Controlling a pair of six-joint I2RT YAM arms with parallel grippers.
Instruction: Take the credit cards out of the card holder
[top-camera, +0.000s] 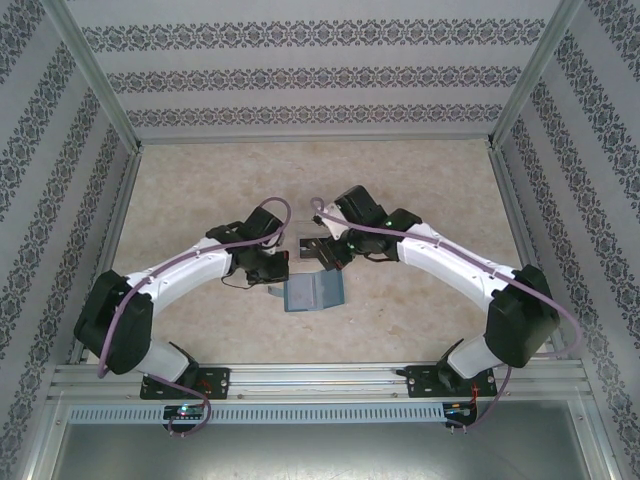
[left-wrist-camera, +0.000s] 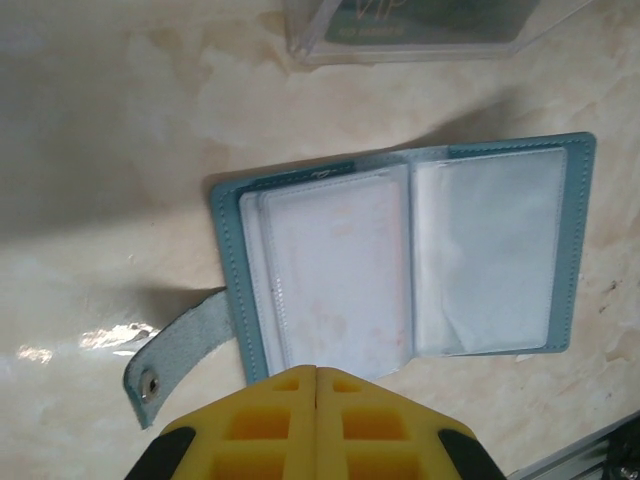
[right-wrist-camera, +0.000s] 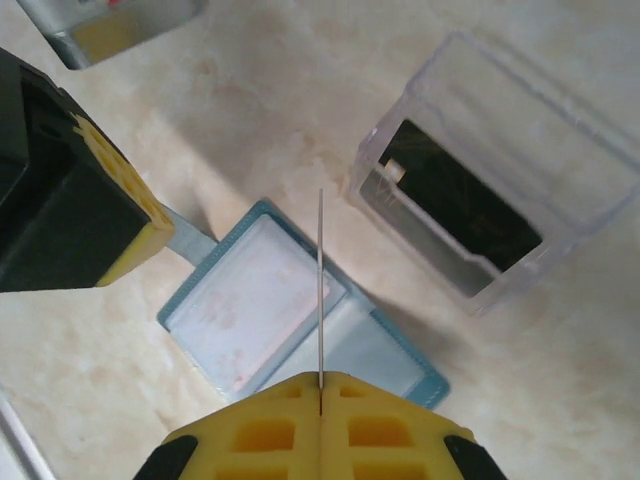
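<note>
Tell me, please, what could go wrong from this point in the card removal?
1. The right tool pinches a thin card by one edge only, so it could slip and land on the open card holder.
2. The clear tray has raised walls, and the card might catch on its rim when carried over.
3. The left tool is shut and does not seem to pin the holder, so the holder may shift.
</note>
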